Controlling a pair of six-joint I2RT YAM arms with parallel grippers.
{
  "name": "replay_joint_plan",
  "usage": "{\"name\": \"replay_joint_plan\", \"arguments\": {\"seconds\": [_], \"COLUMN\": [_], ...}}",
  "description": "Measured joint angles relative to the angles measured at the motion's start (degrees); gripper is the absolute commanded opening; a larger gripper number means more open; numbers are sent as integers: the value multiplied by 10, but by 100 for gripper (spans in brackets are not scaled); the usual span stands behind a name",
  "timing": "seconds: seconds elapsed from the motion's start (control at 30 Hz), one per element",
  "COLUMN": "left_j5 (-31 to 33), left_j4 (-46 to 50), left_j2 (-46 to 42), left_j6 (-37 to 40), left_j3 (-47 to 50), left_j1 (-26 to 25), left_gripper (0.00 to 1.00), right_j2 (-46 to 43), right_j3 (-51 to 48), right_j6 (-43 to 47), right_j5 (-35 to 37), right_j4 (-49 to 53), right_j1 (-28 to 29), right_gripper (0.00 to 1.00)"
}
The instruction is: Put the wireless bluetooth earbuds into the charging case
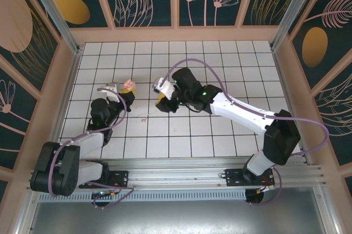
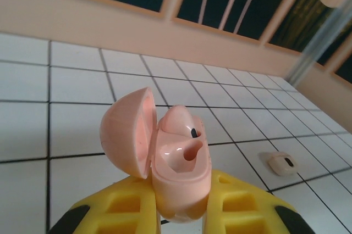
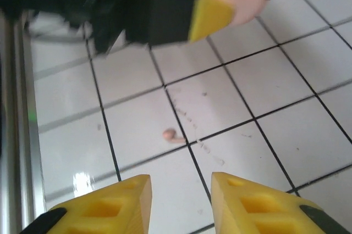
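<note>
The pink charging case [image 2: 181, 162] is upright with its lid [image 2: 126, 132] swung open to the left, and my left gripper [image 2: 179, 185] is shut on its lower body. One pale pink earbud [image 2: 179, 120] sits in the case's far socket, while the near socket [image 2: 186, 154] is empty. From above, the case [image 1: 128, 84] is at the tip of the left gripper [image 1: 125, 90]. A second earbud [image 3: 173, 135] lies on a white tile beside a grout line. My right gripper [image 3: 180, 183] hovers above and short of it, open and holding nothing. That gripper [image 1: 160, 94] is just right of the case.
A small pale piece with a dark slot [image 2: 283, 162] lies on a tile to the right of the case. Wooden walls [image 1: 176, 33] enclose the white tiled floor [image 1: 220, 63]. The aluminium base rail [image 1: 176, 171] runs along the near edge.
</note>
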State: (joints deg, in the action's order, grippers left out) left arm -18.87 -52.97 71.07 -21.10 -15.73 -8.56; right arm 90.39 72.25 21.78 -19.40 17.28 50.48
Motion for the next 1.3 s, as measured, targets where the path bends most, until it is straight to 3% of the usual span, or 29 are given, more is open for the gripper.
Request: {"name": "replay_joint_plan", "arguments": {"seconds": [0.27, 0.53, 0.87, 1.3], "left_j5": [3, 3, 10, 9], "left_j4": [-13, -15, -3, 11], "left_j2": [12, 17, 20, 29], "left_j6": [-63, -78, -79, -81], "left_j3": [6, 6, 6, 4], "left_j1": [37, 48, 72, 92], "left_gripper": [15, 15, 15, 15], "right_j2": [85, 255, 417, 501], "right_j3": [54, 246, 445, 525], "right_j6": [330, 520, 620, 649], "right_j5": [-43, -46, -64, -95], "right_j4": [71, 169, 309, 377], "right_j1": [0, 4, 10, 32], "right_gripper": [36, 37, 36, 36]}}
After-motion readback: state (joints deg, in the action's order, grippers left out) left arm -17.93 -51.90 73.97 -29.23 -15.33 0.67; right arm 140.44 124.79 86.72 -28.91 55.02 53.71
